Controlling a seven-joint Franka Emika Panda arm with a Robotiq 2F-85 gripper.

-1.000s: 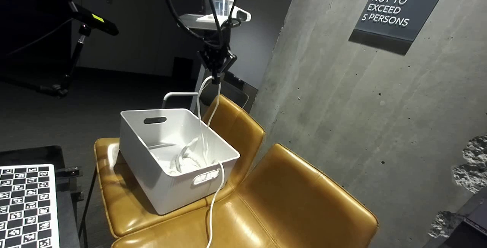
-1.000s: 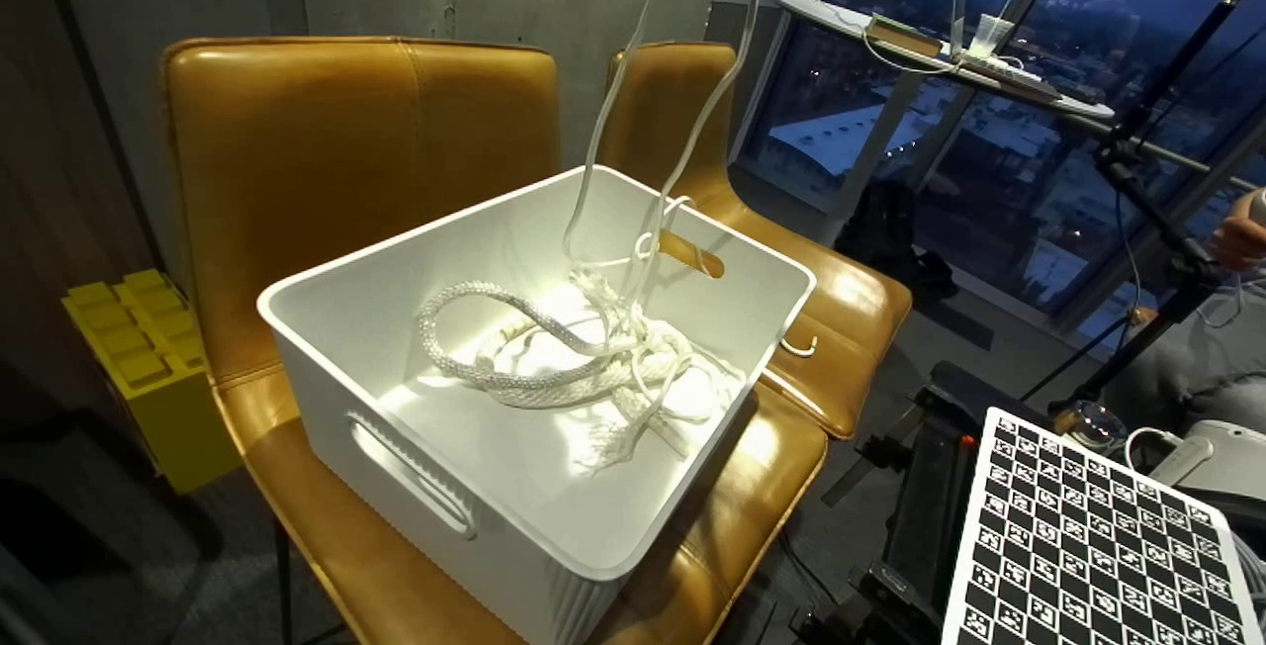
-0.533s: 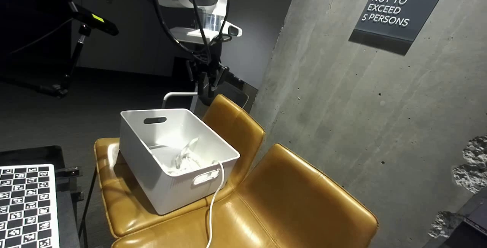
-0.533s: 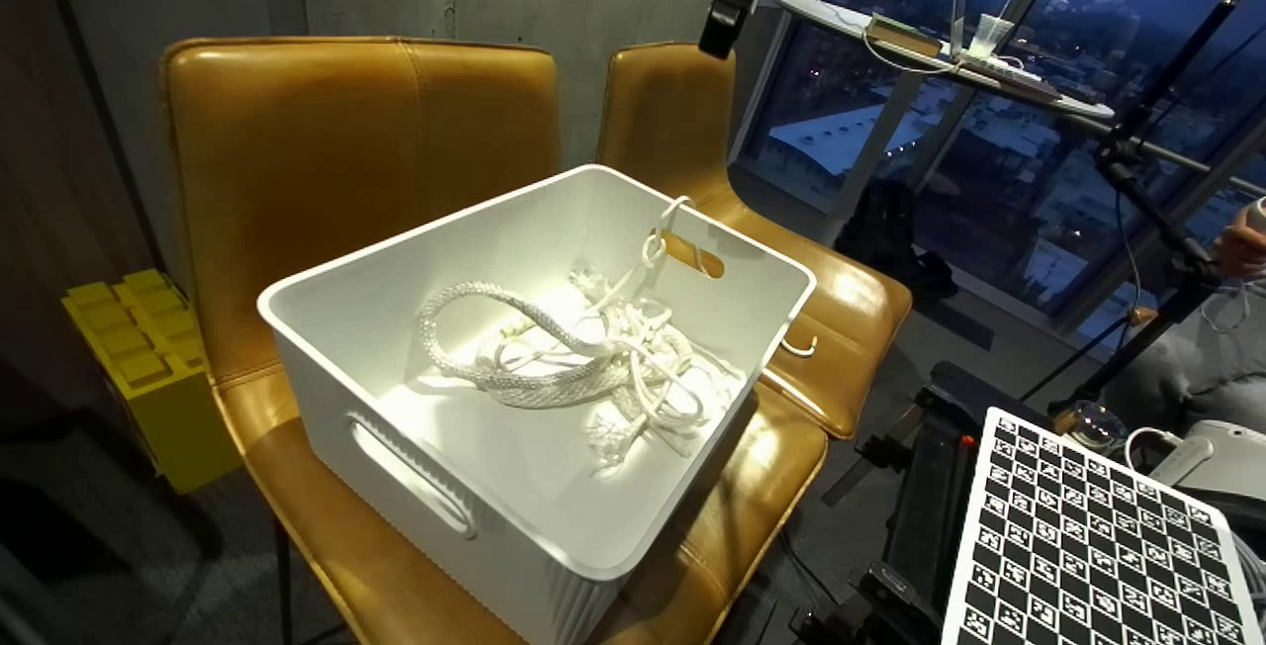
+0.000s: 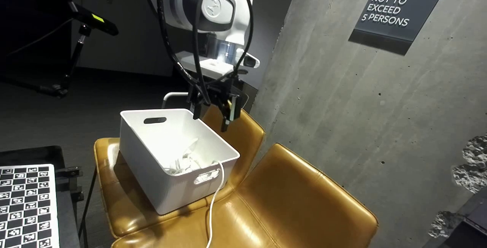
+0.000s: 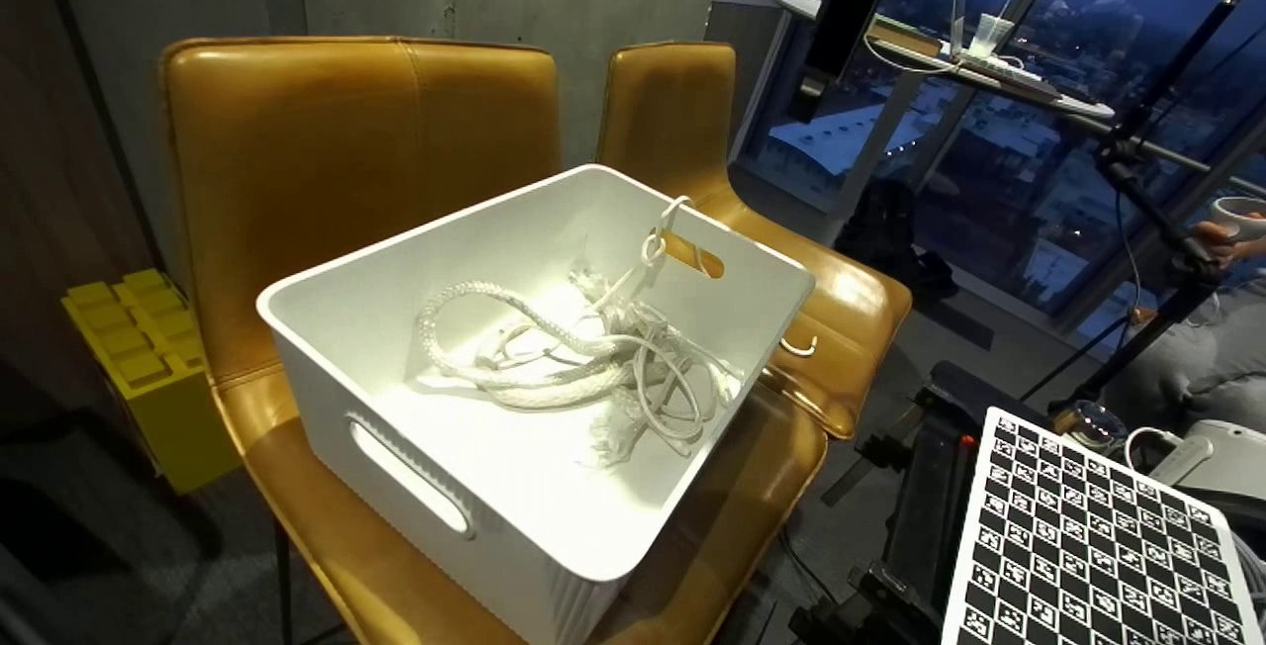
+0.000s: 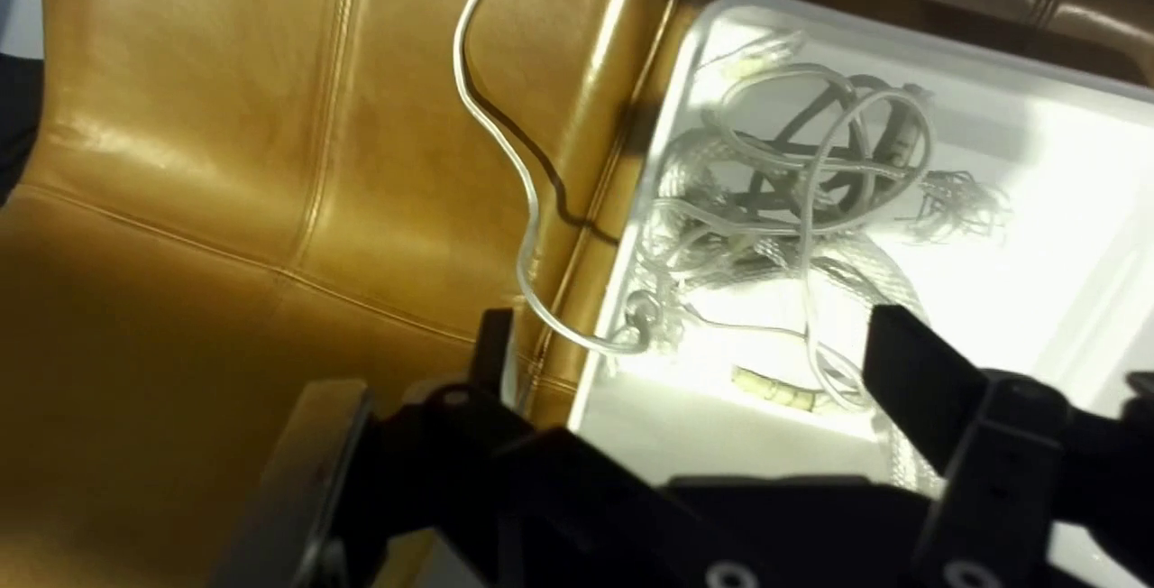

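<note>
Whereas an exterior view shows only one fingertip point(image 6: 811, 89), the wrist view shows the gripper point(image 7: 691, 343) spread, white ropes point(image 7: 805, 229) lying below, apart, in the bin point(image 7: 1019, 317)

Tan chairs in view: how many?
2: the loaded chair, under the white bin, and the neighbouring chair, with white cord trailing over its seat. Others may be off-frame.

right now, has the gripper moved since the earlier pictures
Yes, downward in an exterior view: the gripper now hangs lower relative to the backrest beside the white bin.
</note>
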